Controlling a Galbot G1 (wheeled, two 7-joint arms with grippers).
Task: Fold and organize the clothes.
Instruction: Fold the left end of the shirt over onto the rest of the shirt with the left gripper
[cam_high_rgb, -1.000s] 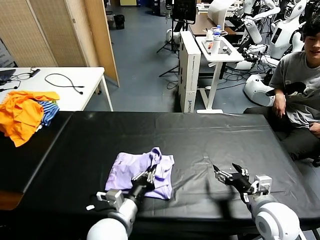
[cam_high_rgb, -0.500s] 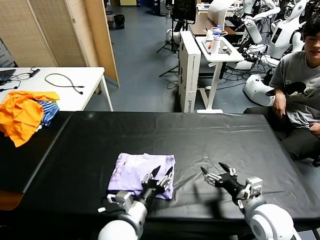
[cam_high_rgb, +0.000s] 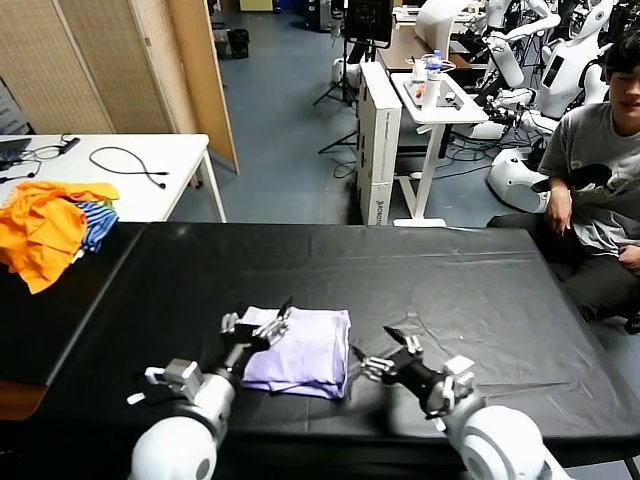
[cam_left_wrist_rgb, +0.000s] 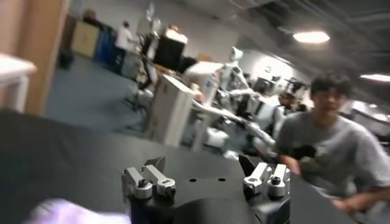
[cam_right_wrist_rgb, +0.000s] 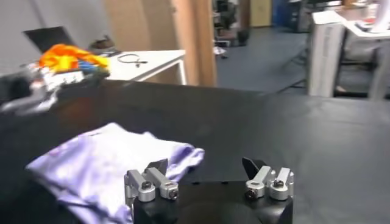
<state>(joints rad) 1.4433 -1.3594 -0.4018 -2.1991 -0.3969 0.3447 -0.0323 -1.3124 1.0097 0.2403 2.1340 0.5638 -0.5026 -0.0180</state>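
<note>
The clothes, a pale lavender T-shirt (cam_high_rgb: 305, 350), lie folded into a flat rectangle near the front of the black table (cam_high_rgb: 450, 270). My left gripper (cam_high_rgb: 257, 322) hovers open over the shirt's left edge, nothing between its fingers. In the left wrist view that gripper (cam_left_wrist_rgb: 203, 165) stands wide open, with a corner of the shirt (cam_left_wrist_rgb: 58, 213) beside it. My right gripper (cam_high_rgb: 382, 355) is open too, just off the shirt's right edge. The right wrist view shows this gripper (cam_right_wrist_rgb: 206, 165) empty, with the shirt (cam_right_wrist_rgb: 103, 158) lying ahead of it on the table.
Bright orange garments (cam_high_rgb: 45, 225) and a blue-striped cloth (cam_high_rgb: 98, 222) are piled at the table's far left corner. A white table (cam_high_rgb: 130, 160) with cables stands behind them. A seated person (cam_high_rgb: 600, 150) is beyond the table's right end.
My left gripper opened and let go of the shirt's fold, which dropped flat, then swung left. My right gripper moved left, closer to the shirt's right edge.
</note>
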